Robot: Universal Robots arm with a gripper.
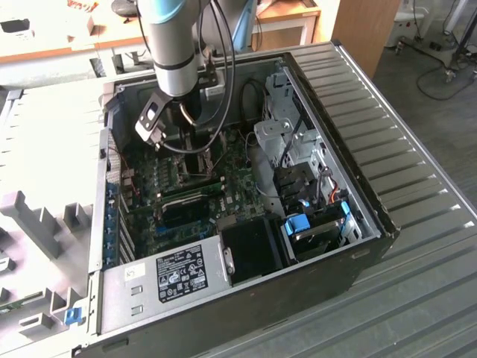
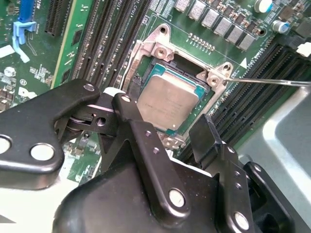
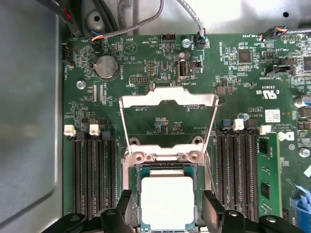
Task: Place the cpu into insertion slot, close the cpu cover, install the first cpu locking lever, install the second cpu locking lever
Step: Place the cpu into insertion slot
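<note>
Wide open, holding nothing: gripper point(image 3: 167, 216). One finger point(image 3: 125, 208) on each side of the cpu point(image 3: 166, 201), just beside it. Flat in the slot point(image 3: 167, 168), that cpu, grey top up. Open too: cover point(image 3: 167, 99), tipped back from the slot on its hinge. Long black memory slots point(image 3: 95, 174) on both sides. In the exterior view, arm point(image 1: 173, 45) reaching down into the computer case point(image 1: 223, 321).

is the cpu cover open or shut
Open: in the first wrist view the cover is swung back off the slot, board showing through its window, and the cpu lies uncovered.
</note>
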